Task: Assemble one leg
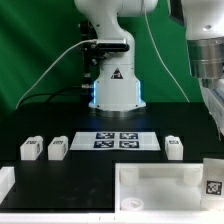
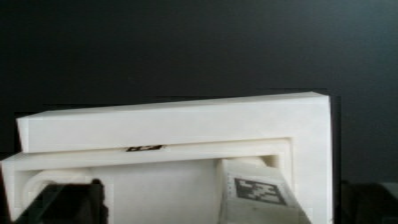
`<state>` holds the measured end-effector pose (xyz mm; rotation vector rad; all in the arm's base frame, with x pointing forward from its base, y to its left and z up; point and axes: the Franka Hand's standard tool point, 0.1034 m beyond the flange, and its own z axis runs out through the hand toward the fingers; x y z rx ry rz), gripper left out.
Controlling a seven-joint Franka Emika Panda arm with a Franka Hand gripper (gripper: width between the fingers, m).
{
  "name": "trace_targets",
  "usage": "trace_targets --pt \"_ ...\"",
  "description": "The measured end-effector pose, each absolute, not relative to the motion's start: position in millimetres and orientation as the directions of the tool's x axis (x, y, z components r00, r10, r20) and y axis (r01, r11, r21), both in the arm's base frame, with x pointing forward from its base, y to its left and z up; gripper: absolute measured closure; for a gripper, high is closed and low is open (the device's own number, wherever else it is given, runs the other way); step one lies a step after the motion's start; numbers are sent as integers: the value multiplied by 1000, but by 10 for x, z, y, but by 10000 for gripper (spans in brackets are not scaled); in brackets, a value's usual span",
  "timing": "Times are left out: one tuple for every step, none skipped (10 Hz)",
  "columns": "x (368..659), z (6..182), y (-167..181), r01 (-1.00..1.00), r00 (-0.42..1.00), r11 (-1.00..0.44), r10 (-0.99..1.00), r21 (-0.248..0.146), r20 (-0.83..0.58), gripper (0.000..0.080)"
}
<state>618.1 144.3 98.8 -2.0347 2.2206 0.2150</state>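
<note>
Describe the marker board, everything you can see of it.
The marker board is a thin, flat white rectangular sheet lying face up on the black table, just in front of the robot base. It carries four black-and-white square tags in a two-by-two block and nothing else. White legs sit apart from it on either side; none touches it. It does not appear in the wrist view.
</note>
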Motion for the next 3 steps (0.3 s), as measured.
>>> trace_targets --pt "6181 986 1443 -996 -88 85 -979 23 -185 150" --pt "6180 984 1443 -996 -88 85 -979 23 -185 150" --pt "6180 983 1442 -996 -88 85 -979 23 -185 150"
